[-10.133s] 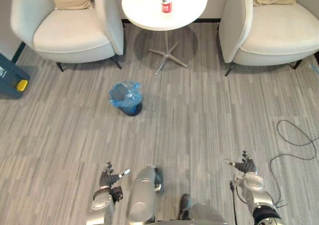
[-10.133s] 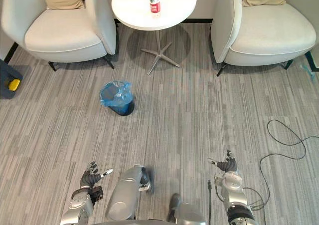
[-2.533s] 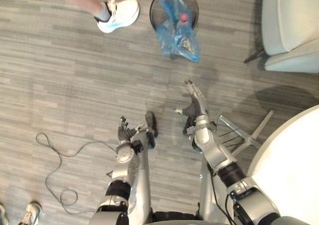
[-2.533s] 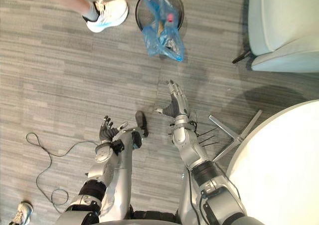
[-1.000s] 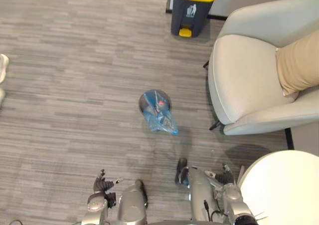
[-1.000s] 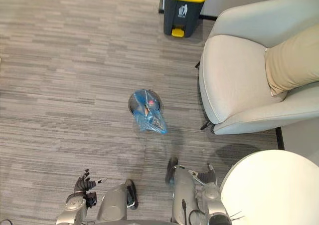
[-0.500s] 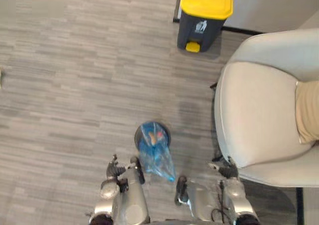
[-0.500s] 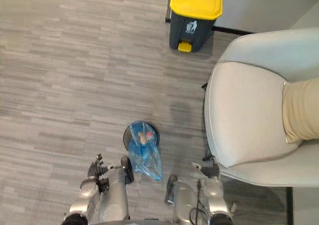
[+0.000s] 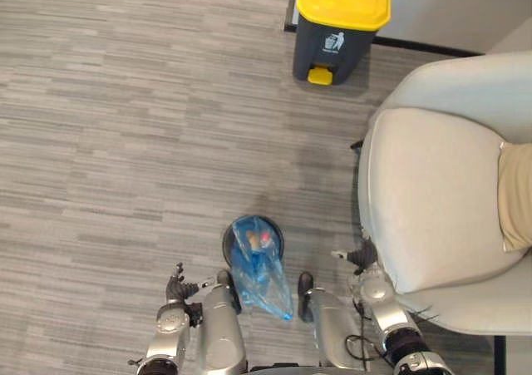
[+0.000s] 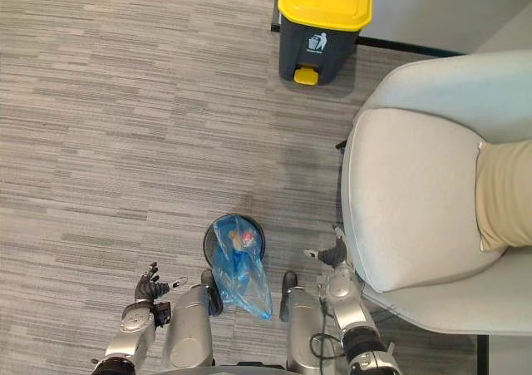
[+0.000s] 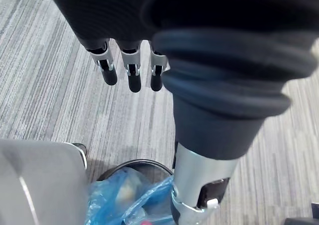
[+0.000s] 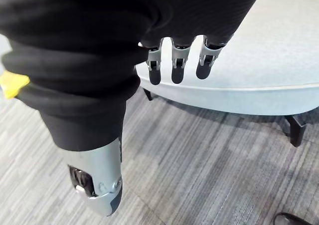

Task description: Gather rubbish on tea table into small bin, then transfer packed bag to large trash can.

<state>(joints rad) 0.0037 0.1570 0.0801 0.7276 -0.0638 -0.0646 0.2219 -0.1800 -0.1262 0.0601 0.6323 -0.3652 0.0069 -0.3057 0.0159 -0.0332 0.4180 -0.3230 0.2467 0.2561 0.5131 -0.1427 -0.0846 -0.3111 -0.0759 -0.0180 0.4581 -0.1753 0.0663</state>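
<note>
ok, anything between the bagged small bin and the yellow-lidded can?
Nothing visible: bare carpet runs from the blue bag in the small bin to the large trash can. The armchair stands off to the right.

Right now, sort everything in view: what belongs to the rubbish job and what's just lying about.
Job: blue bag of rubbish, partly in the small bin; yellow-lidded trash can.
Lying about: armchair; cushion on it.
</note>
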